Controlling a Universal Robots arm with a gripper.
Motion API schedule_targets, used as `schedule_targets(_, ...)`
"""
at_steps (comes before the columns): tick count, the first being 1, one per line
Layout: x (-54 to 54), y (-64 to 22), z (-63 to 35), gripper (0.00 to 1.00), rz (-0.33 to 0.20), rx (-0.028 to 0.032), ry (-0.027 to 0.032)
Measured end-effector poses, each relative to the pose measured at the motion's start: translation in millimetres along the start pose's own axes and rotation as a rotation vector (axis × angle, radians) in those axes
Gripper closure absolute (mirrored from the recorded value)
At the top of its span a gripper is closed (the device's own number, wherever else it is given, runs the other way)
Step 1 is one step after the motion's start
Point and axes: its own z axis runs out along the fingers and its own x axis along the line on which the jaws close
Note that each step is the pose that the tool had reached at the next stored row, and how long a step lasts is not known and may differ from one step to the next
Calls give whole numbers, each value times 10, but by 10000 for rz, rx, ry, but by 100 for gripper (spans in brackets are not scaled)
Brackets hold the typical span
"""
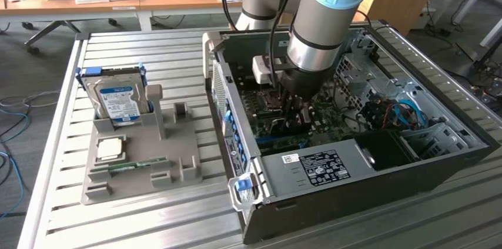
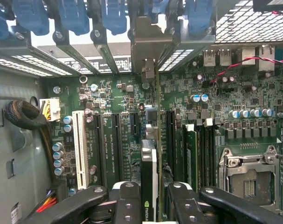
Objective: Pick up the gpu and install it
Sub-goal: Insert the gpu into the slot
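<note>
Gripper (image 2: 153,205) clamped on gpu (image 2: 149,163), card held edge-on and upright over motherboard (image 2: 108,93) slots, bracket end near blue latches (image 2: 66,18), all inside open computer case (image 1: 368,199), hard drive (image 1: 117,99) stood in grey tray (image 1: 141,167) at exterior view's left.

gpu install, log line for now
fingers: shut on thin green gpu card with silver bracket | card: edge-on at green motherboard slots | arm: inside open black case

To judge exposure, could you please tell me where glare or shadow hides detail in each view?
Exterior view: bright table, computer case dark inside under the arm. Wrist view: rear vents glare white; the graphics card in the claw is dim.
</note>
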Motion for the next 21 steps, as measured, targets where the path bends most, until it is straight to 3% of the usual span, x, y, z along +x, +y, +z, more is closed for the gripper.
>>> schedule_targets(2, 0, 0, 0, 73, 0, 1, -1)
schedule_targets(6, -2, 0, -12, 73, 0, 3, -73)
schedule_targets(12, 3, 0, -18, 73, 0, -3, -36)
schedule_targets(21, 7, 0, -4, 73, 0, -4, -31)
